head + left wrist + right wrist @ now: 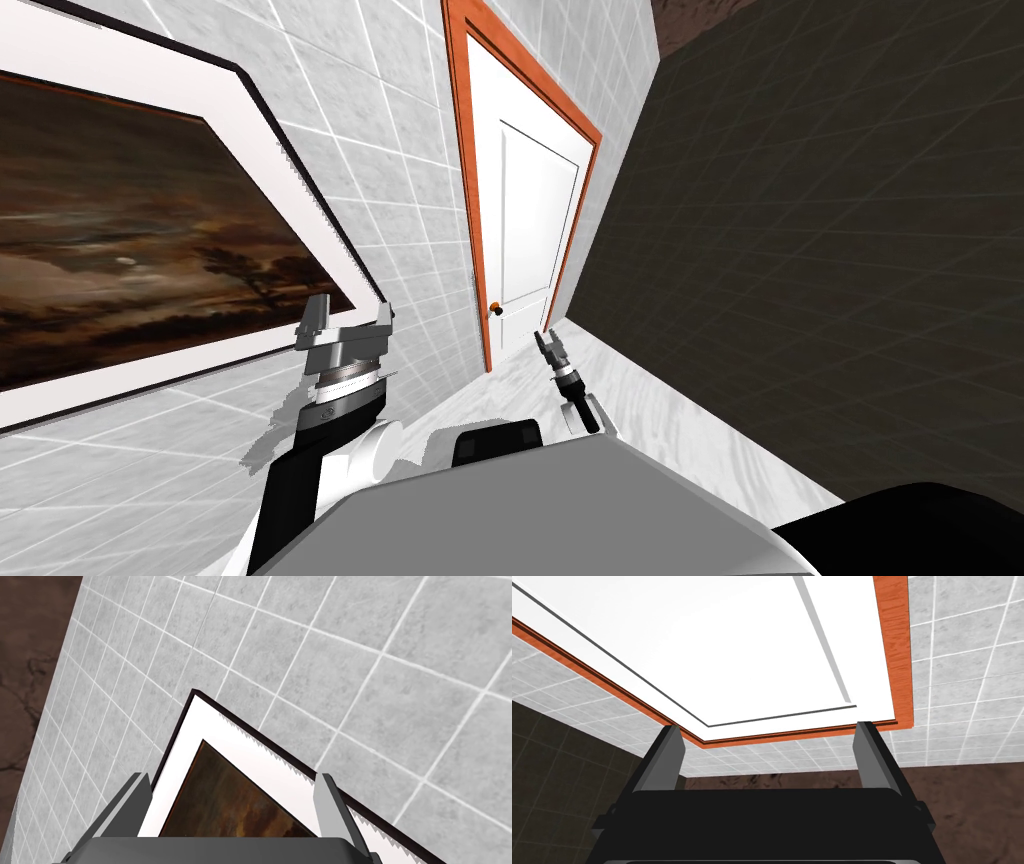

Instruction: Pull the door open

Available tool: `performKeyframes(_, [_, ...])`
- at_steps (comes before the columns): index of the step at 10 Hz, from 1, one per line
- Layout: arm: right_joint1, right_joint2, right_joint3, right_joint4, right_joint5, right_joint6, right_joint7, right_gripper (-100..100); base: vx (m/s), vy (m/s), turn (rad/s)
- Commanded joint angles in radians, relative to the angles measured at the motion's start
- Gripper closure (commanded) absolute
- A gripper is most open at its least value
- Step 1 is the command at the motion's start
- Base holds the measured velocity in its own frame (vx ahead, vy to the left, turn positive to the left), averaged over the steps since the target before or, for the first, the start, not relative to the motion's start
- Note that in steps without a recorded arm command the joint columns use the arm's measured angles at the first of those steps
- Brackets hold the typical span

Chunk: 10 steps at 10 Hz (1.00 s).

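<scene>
A white panelled door [530, 210] in an orange wood frame [466, 190] stands shut ahead of me, with a small orange knob [495, 307] near its left edge. My right gripper [550, 345] hangs open a little right of and short of the knob, not touching the door. In the right wrist view the same white door [722, 641] and its orange frame [894, 651] lie beyond the open right gripper [767, 751]. My left gripper [345, 318] is raised at the left, open, with nothing between its fingers [330, 801].
A large dark painting [110, 240] in a white and black frame hangs on the grey tiled wall [400, 170] at my left, close to the left hand. A dark tiled wall [820, 270] closes the right side. The pale floor [640, 400] runs narrowly towards the door.
</scene>
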State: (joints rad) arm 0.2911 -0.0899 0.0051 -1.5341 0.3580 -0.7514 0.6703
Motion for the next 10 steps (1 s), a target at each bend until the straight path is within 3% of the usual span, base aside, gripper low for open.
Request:
performKeyframes(1, [-0.010, 0.002, 0.003, 0.047, 0.021, -0.012, 0.037, -100, 0.075, -0.009, 0.013])
performKeyframes(2, [-0.010, 0.002, 0.003, 0.047, 0.021, -0.012, 0.037, -100, 0.060, -0.003, 0.005])
performKeyframes(10, [-0.076, 0.011, 0.020, 0.280, 0.122, -0.053, 0.206, -100, 0.093, -0.003, 0.012])
